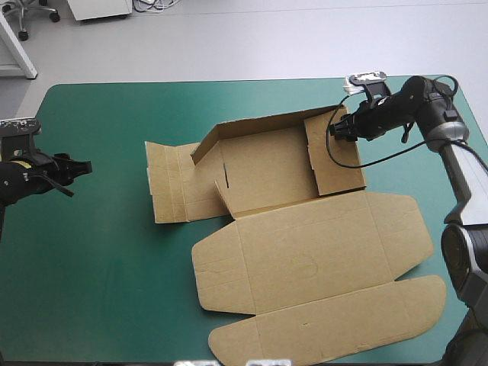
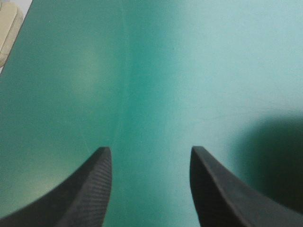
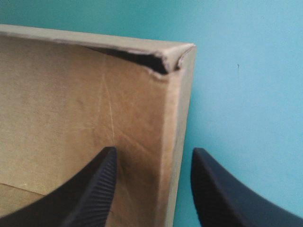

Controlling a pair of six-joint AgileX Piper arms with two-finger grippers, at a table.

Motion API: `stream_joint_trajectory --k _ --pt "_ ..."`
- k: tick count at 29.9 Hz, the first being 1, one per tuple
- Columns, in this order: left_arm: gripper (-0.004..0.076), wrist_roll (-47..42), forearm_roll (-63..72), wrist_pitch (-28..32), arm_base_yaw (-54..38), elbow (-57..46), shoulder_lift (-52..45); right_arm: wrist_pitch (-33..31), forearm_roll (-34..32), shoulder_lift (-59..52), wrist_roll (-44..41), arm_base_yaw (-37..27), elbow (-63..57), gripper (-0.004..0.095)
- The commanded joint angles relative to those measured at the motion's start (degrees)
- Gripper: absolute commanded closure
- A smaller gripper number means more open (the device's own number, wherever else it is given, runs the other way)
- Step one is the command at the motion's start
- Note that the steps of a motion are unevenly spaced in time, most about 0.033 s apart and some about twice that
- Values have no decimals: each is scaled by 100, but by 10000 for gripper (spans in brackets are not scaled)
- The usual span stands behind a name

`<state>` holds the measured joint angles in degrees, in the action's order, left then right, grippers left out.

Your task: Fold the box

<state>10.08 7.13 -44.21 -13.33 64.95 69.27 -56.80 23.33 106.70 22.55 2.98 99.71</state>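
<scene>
Our right gripper (image 1: 333,130) sits in the upper right of the high frame, at the far right corner of the box (image 1: 267,171). Its fingers (image 3: 92,189) stand apart with the box's raised right wall (image 3: 177,118) running between them. One finger is over the brown inside and the other is over the teal-green cover (image 1: 99,290) outside. We cannot tell whether either finger touches the wall.

We see the box filling the centre and lower right of the high frame, partly formed. Its far wall and right wall stand up, and they meet at the corner just ahead of the right gripper. A side panel (image 1: 171,183) lies flat on the cover left of centre. The lid (image 1: 305,267) lies flat toward the bottom of the frame, with rounded flaps along its edges.

Our left gripper (image 1: 85,166) is at the left edge of the high frame, about mid-height. Its fingers are spread wide over bare cover, well apart from the box.
</scene>
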Motion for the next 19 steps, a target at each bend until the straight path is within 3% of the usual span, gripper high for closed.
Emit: stream_joint_trajectory --k 1,10,19 --pt "358 1 91 295 -10 151 -125 280 126 -297 64 16 207 353" --pt "358 24 91 313 -10 151 -125 -405 142 -347 48 16 13 376" --pt "361 47 91 313 -10 151 -125 566 164 -440 147 16 -497 377"
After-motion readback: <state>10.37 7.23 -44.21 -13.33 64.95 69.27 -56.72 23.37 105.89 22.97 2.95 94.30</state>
